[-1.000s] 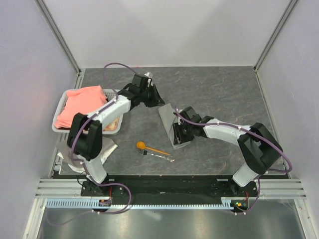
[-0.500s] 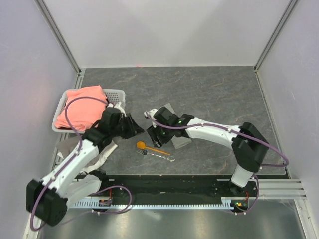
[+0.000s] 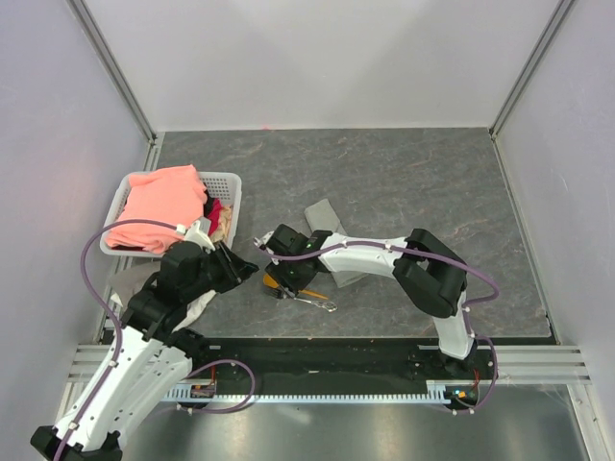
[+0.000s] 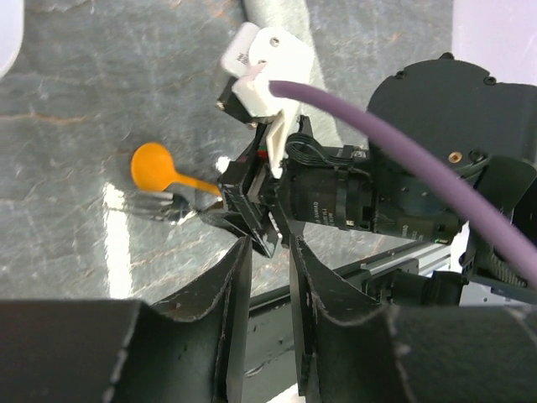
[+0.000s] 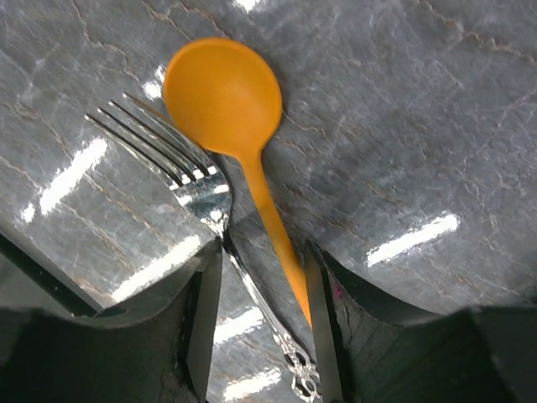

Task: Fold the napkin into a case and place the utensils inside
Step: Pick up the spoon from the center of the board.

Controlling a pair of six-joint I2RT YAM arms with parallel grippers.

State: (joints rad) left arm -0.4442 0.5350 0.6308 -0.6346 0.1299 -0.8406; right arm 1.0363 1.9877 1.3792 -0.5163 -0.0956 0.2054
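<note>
right gripper (image 5: 263, 281) is hanging low over the utensils near the middle of the tabletop's near edge, its jaws standing apart and straddling both handles without pinching either. the orange spoon (image 5: 222, 92) and the metal fork (image 5: 201, 189) are lying flat and touching, handles crossing between the fingers, which is probably why the gripper is lining up here: one squeeze looks likely to take both together. the handles are thin and lying flush on a hard surface, so one may be slipping out as the jaws come in.

left gripper (image 4: 270, 260) is waiting just to the left of the utensils, fingers slightly parted and holding nothing, seemingly keeping out of the way. a whitish rag (image 3: 202, 305) is lying partly under that arm, near the tabletop's left edge.

just behind the right arm, the case (image 3: 322, 215) is resting on the tabletop, a narrow folded strip of grey cloth, partly hidden by the arm; whether its mouth is gaping i cannot tell. the utensils are not yet sitting inside it.

further left, a white basket (image 3: 229, 182) is holding a pink cloth (image 3: 159, 206). the tabletop (image 3: 413, 182) is showing dark, veined and glossy, and pale walls (image 3: 317, 58) are closing it in on three sides.
</note>
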